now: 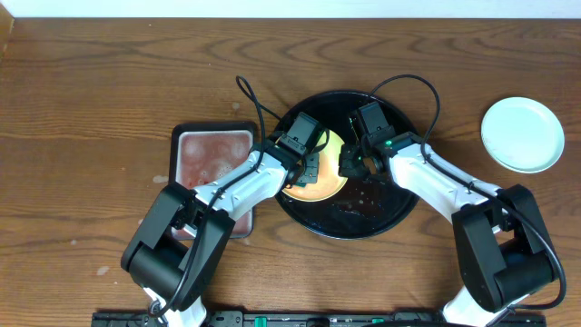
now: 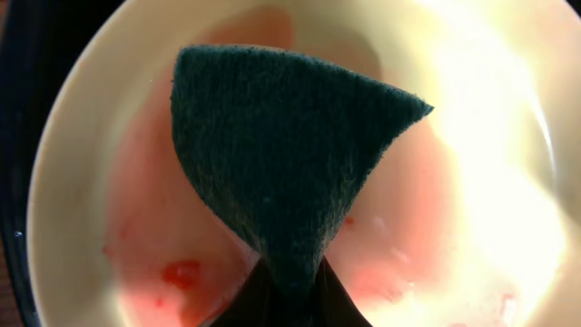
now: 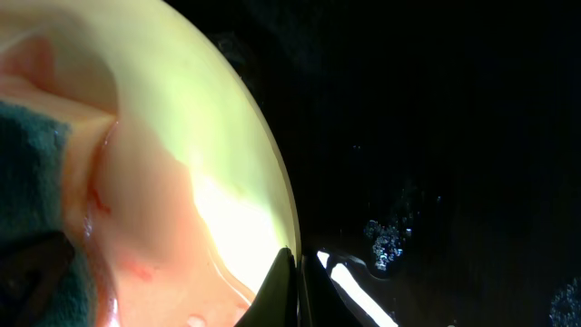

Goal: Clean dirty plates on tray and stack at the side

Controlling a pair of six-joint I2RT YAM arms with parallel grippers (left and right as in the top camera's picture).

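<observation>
A dark brown wooden counter [image 1: 82, 109] fills the overhead view, with a strip of pale wall along the far edge. The round black tray [image 1: 399, 204] sits mid-counter, its glossy floor beaded with water. To its left is a smaller rectangular tray [image 1: 211, 150] with a pinkish inside. Well apart on the right, a clean pale blue plate [image 1: 522, 134] rests on the bare wood.

The yellow plate [image 1: 329, 145] lies flat and face up in the left half of the black tray. Being round, it has no long axis to speak of. A thin pink film of sauce covers its well, with a redder blob [image 2: 182, 272] near the lower left in the left wrist view.

The left fingers [image 1: 311, 168] are closed tight on a dark green sponge [image 2: 281, 163]. It is folded into a wedge (narrow end in the grip, broad end fanning away over the middle of the plate). Its long axis runs straight out from the wrist.

The right fingers [image 3: 290, 286] are fully closed, and their tips meet right at the plate's rim on the side towards the tray's centre. They seem to be pinching or pressing that edge, though the dark, close view does not settle which.
</observation>
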